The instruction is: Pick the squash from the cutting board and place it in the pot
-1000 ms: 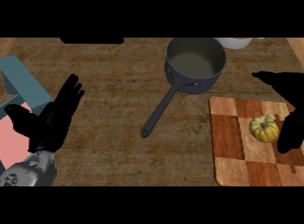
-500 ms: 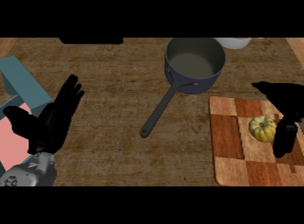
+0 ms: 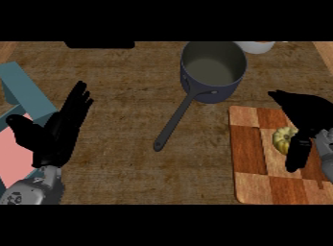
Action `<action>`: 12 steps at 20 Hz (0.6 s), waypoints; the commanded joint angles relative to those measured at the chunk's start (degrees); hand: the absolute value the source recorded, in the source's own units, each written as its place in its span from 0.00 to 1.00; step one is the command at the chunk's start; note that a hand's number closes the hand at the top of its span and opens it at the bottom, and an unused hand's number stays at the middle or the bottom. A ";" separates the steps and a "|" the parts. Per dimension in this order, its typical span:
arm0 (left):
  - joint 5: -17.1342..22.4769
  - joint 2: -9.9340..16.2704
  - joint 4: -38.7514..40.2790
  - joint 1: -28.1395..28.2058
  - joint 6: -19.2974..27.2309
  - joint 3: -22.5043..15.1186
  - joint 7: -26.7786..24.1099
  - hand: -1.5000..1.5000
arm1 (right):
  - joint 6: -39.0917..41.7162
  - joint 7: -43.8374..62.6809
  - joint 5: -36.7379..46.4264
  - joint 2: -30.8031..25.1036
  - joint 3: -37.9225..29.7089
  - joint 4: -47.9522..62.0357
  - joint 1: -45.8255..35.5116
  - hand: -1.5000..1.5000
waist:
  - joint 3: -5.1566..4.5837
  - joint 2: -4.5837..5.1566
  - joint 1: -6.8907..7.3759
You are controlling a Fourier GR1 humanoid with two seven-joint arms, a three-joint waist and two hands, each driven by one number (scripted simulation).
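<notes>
Head view: right hand (image 3: 309, 126) curls partly around the squash (image 3: 283, 139), not yet gripping; left hand (image 3: 54, 130) rests open, clear of the pot (image 3: 213, 72).

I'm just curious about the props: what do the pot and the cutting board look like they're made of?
The pot looks like dark metal: smooth blue-grey wall, paler inside, long thin handle. The cutting board looks like wood: checkered light and reddish-brown blocks with visible grain, matte.

Yellow squash (image 3: 283, 138) (pale-striped), checkered brown cutting board (image 3: 257, 168), dark grey pot (image 3: 213, 72)
</notes>
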 commanded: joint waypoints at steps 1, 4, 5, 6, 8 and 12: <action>0.28 0.27 0.27 -1.11 -1.51 1.27 0.99 0.50 | 3.44 8.20 1.01 2.52 -1.05 -1.69 1.36 0.00 | -0.01 -0.05 -0.22; -0.43 0.45 -1.88 -0.22 -1.11 0.88 2.74 0.50 | 2.93 8.41 4.32 5.32 -0.26 4.01 -1.37 0.00 | 0.00 0.00 0.30; -1.84 -2.29 0.79 -1.22 0.59 -0.59 0.68 0.50 | 1.27 6.70 6.75 4.19 1.75 3.85 1.98 0.00 | 0.00 0.04 -0.11; -0.97 -0.62 -2.09 0.74 -0.51 0.18 1.69 0.50 | -0.37 7.19 9.79 6.87 3.73 7.13 0.40 0.00 | 0.01 0.07 0.62; -0.99 -0.87 0.45 0.35 -1.99 0.26 0.45 0.50 | 1.57 6.83 9.61 6.38 1.44 7.86 -0.35 0.00 | 0.00 0.09 0.27; -2.74 -1.86 0.03 -0.96 -1.03 0.54 1.45 0.50 | 1.69 1.35 13.99 8.07 0.98 13.11 -0.54 0.00 | 0.02 0.08 0.17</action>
